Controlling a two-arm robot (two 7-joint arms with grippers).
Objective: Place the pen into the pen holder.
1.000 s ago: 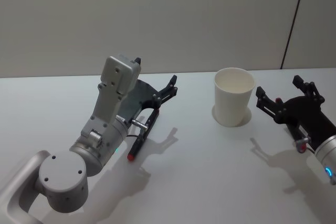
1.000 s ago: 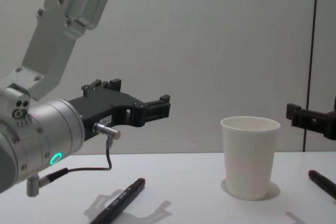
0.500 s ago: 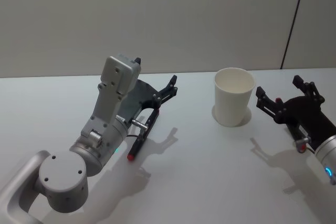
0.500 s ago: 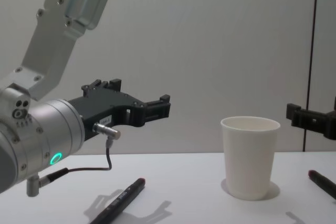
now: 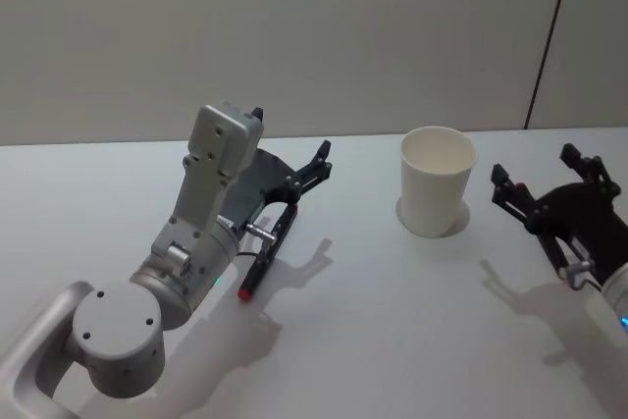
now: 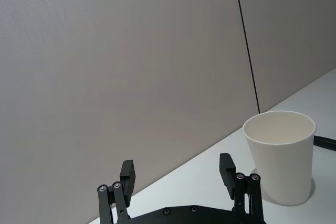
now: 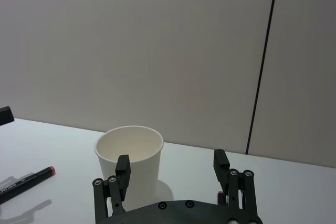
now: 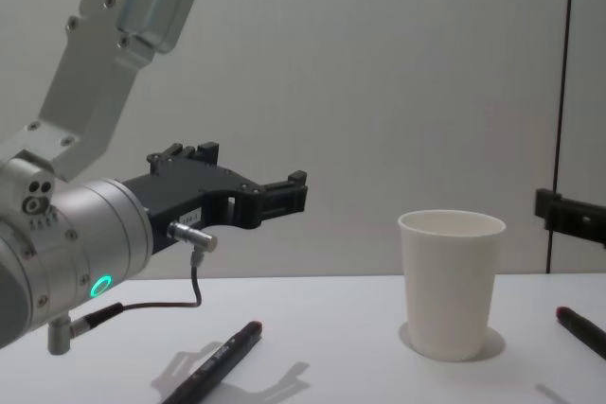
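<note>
**Item: pen** [image 5: 261,264]. Slim black marker with a red end, lying flat on the white table [image 5: 373,340]. It sits beneath the left gripper, well apart from the pen holder.
- Handling, as judged: light, rigid, with a smooth barrel likely to roll. Best gripped across mid-barrel.

**Item: pen holder** [image 5: 438,182]. Plain white paper cup, upright and empty.
- Handling, as judged: light and easily tipped.

**Left gripper** [image 6: 177,171]: fingers spread wide, holding nothing, raised above the pen.

**Right gripper** [image 7: 171,163]: fingers wide apart, empty, near the cup.

**2nd pen** [image 8: 579,328]: lies to the right of the cup.
</note>
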